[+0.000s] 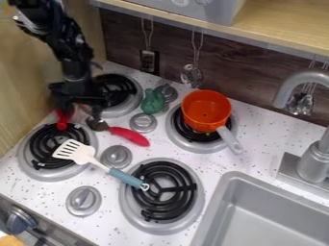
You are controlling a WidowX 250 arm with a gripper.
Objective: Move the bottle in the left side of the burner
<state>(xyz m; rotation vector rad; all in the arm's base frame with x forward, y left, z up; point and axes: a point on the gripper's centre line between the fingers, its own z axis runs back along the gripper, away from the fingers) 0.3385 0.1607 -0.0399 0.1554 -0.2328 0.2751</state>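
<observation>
the white speckled counter (257, 137) holds everything, with the grey sink (270, 211) set into it at near right. the black arm (57, 43) comes in from the far left, its gripper (78, 103) low between the far left burner (119, 91) and the near left burner (42, 144). i cannot tell if the gripper is apart, together or clamped on something. the near right burner (160, 211) lies left of the sink, and the far right burner (182, 136) sits beyond it. the metal faucet (311, 158) stands at the right.

the orange pot (206, 110) is on the far right burner, its grey handle pointing near and right. the white spatula (87, 156) lies from the near left burner to the near right one, blue grip over the latter. a red-handled utensil (128, 135) lies in the middle left, its dark end close to the gripper. grey knobs (116, 156) sit among the burners. a green toy (153, 102) rests between the two far burners. the red thing (62, 120), maybe the bottle, shows partly hidden just under the gripper, at the near left burner's far edge.
</observation>
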